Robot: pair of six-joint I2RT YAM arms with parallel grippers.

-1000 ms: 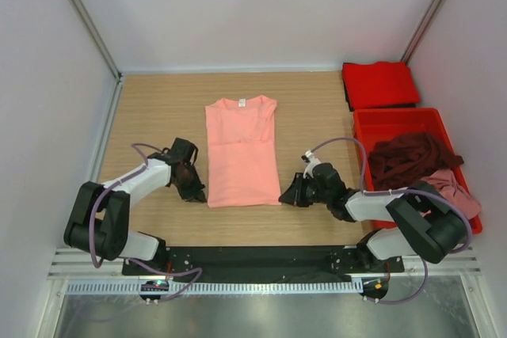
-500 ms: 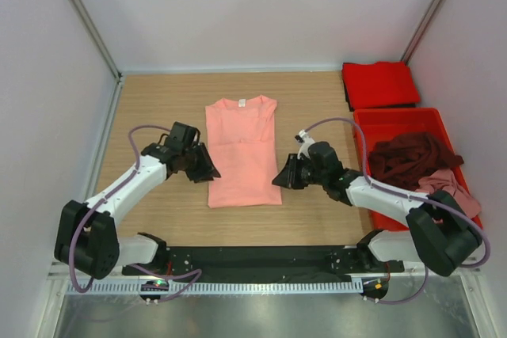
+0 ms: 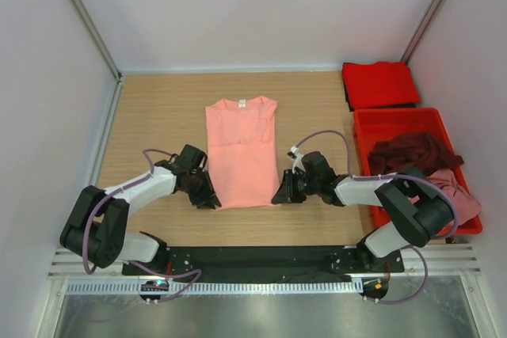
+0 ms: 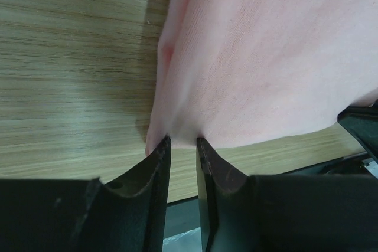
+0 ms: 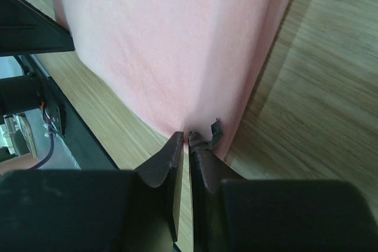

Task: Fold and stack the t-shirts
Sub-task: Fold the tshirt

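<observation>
While both arms sit low on the wooden table (image 3: 158, 108), I've got a gripper at each near corner of the salmon-pink t-shirt (image 3: 241, 152). It lies flat, folded into a long strip, and runs away from both sets of jaws toward the far side.

The left gripper (image 3: 209, 198) is at the near left corner. On its wrist cam the two fingers (image 4: 158, 160) stand a narrow gap apart, tips right at the hem. Bare wood shows between them, so I'd say cracked open with nothing pinched.

The right gripper (image 3: 280, 195) is at the near right corner. Its fingers (image 5: 168, 157) are nearly together, just a thin slit, with the tips pressed to the hem edge. I honestly can't tell if any cloth is caught in there.

Off to the right of the right jaws is the red plastic bin (image 3: 396, 120), holding the dark maroon t-shirt (image 3: 408, 156) and the dusty pink t-shirt (image 3: 458, 191). Beyond the bin, well away from both jaws, the bright red t-shirt (image 3: 380, 83) lies folded.
</observation>
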